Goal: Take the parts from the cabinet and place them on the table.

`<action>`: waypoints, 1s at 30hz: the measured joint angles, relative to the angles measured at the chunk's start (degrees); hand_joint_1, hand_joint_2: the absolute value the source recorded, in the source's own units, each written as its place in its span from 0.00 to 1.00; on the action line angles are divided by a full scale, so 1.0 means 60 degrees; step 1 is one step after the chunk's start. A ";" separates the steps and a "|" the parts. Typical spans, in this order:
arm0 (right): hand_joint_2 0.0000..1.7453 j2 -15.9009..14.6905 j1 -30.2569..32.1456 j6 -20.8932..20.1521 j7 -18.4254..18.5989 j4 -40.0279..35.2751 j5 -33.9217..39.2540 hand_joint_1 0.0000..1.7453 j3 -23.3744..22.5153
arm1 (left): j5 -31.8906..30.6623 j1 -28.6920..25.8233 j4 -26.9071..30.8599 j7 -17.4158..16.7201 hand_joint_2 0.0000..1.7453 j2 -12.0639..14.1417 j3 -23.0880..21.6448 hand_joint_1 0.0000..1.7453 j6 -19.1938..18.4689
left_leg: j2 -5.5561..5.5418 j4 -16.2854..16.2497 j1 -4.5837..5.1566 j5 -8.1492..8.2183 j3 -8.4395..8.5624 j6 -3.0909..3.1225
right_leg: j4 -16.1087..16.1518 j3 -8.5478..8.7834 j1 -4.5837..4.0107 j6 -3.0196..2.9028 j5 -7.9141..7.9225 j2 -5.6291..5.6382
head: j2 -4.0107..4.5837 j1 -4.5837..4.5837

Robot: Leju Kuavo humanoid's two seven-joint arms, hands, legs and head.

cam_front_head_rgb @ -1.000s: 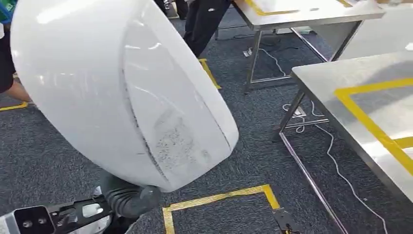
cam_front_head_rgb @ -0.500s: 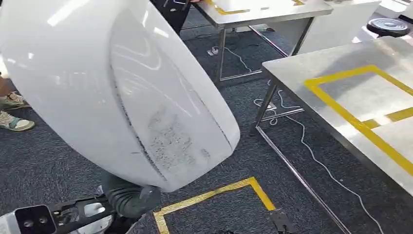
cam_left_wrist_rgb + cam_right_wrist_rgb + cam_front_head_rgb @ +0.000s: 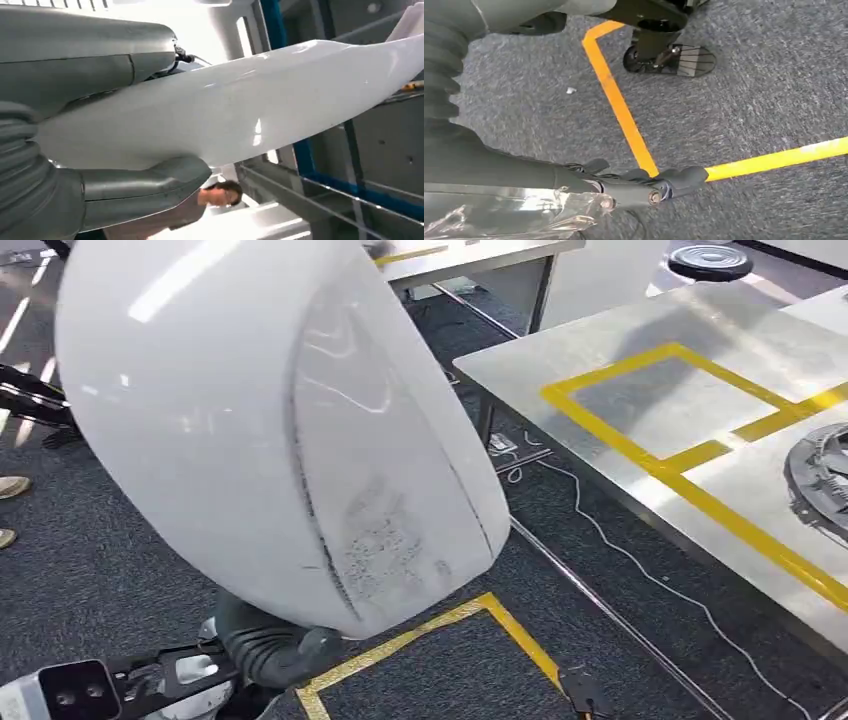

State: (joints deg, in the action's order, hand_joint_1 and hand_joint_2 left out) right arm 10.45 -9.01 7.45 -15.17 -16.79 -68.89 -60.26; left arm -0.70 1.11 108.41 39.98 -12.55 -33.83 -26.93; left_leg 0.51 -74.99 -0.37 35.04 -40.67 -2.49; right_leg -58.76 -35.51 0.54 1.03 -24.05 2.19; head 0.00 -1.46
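A big white curved shell part (image 3: 270, 430) takes up the left and middle of the head view. My left hand (image 3: 265, 645) grips its lower edge from below. In the left wrist view the thick thumb (image 3: 145, 187) lies under the white part (image 3: 250, 115) and the fingers (image 3: 90, 65) press on its other side. To the right is the steel table (image 3: 640, 370), marked with yellow tape squares. My right hand (image 3: 644, 187) hangs over the carpet with its dark fingers stretched out and nothing in them.
A round ribbed part (image 3: 820, 475) lies at the table's right edge and a black disc (image 3: 710, 260) sits further back. A white cable (image 3: 620, 550) trails under the table. Yellow floor tape (image 3: 420, 635) is by my feet. Someone's shoes (image 3: 10, 485) are at far left.
The whole view has swung: the taped table has slid left and nearer, and the round part has come into sight. My left hand keeps its hold on the white part.
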 joint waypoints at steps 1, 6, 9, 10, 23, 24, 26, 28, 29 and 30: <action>1.00 0.0000 0.0000 0.0000 0.0000 0.0000 0.0000 0.00 0.0000 | 0.0000 0.0000 0.0000 0.0000 1.00 0.0000 0.0000 1.00 0.0000 | 0.0000 0.0000 0.0000 0.0000 0.0000 0.0000 | 0.0000 0.0000 0.0000 0.0000 0.0000 0.0000 | 0.0000 0.0000; 1.00 -0.0004 0.0027 0.0065 0.0058 0.0000 0.0011 0.00 0.0000 | 0.0252 0.0003 -0.0040 0.0003 1.00 -0.0004 0.0000 1.00 0.0040 | -0.0462 0.2332 -0.0074 -0.1591 0.0989 0.0033 | -0.0009 0.0025 0.0058 0.0089 0.0015 0.0595 | 0.0000 0.0000; 1.00 -0.0036 0.0088 0.0058 0.0029 0.0000 0.0058 0.00 0.0000 | 0.0314 0.0006 -0.0048 0.0000 1.00 -0.0033 0.0022 1.00 0.0011 | -0.0760 0.2789 -0.0066 -0.1501 0.1148 0.0217 | 0.0013 -0.0131 0.0096 0.0358 0.0060 0.0924 | 0.0000 0.0040; 1.00 -0.0047 0.0121 0.0058 0.0025 0.0000 0.0062 0.00 0.0000 | 0.0310 0.0009 -0.0048 0.0000 1.00 -0.0036 0.0018 1.00 0.0007 | -0.0636 0.2825 -0.0105 -0.1545 0.1167 0.0297 | 0.0032 -0.0199 0.0108 0.0410 0.0070 0.1010 | 0.0003 0.0043; 1.00 -0.0091 0.0068 0.0095 0.0033 0.0000 0.0098 0.00 0.0011 | 0.0194 0.0022 -0.0047 0.0000 1.00 -0.0047 -0.0004 1.00 0.0099 | 0.0677 0.2837 0.0114 -0.1357 0.1396 0.0289 | -0.0121 -0.0001 -0.0096 0.0234 -0.0114 -0.0862 | 0.0000 -0.0048; 1.00 -0.0113 0.0077 0.0102 0.0036 0.0000 0.0098 0.00 0.0011 | 0.0161 0.0025 -0.0044 0.0000 1.00 -0.0047 -0.0015 1.00 0.0106 | 0.0757 0.2879 0.0089 -0.1367 0.1414 0.0236 | -0.0123 -0.0033 -0.0129 0.0191 -0.0109 -0.0767 | 0.0000 -0.0047; 1.00 -0.0124 0.0103 0.0102 0.0040 0.0000 0.0098 0.00 0.0011 | 0.0143 0.0030 -0.0029 0.0004 1.00 -0.0040 -0.0029 1.00 0.0120 | 0.0736 0.2862 0.0034 -0.1282 0.1446 0.0091 | -0.0017 0.0011 -0.0050 0.0051 -0.0031 -0.0544 | 0.0000 -0.0055; 1.00 -0.0124 0.0091 0.0098 0.0040 0.0000 0.0095 0.00 0.0011 | 0.0135 0.0029 -0.0018 0.0004 1.00 -0.0022 -0.0036 1.00 0.0142 | 0.0113 0.1921 0.0031 -0.0695 0.1012 0.0025 | -0.0007 0.0014 -0.0013 -0.0006 -0.0013 -0.0346 | 0.0000 -0.0018; 1.00 -0.0124 0.0081 0.0098 0.0040 0.0000 0.0095 0.00 0.0011 | 0.0135 0.0029 -0.0018 0.0004 1.00 -0.0018 -0.0036 1.00 0.0149 | 0.0024 0.1094 0.0030 -0.0311 0.0599 0.0003 | -0.0007 0.0009 -0.0008 -0.0033 -0.0019 -0.0236 | 0.0000 -0.0004; 1.00 -0.0124 0.0084 0.0098 0.0040 0.0000 0.0095 0.00 0.0011 | 0.0128 0.0029 -0.0022 0.0004 1.00 -0.0011 -0.0036 1.00 0.0160 | -0.0001 0.0394 0.0031 -0.0062 0.0218 -0.0014 | -0.0007 0.0007 -0.0007 -0.0042 -0.0019 -0.0131 | 0.0000 -0.0007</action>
State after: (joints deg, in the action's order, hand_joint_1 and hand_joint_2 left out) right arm 9.70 -8.51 8.04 -14.93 -16.79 -68.32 -60.19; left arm 0.07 1.28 108.28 40.00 -12.61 -34.05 -25.97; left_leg 0.50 -72.62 -0.18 34.67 -39.36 -2.57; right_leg -58.80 -35.46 0.49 0.78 -24.16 1.40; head 0.00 -1.51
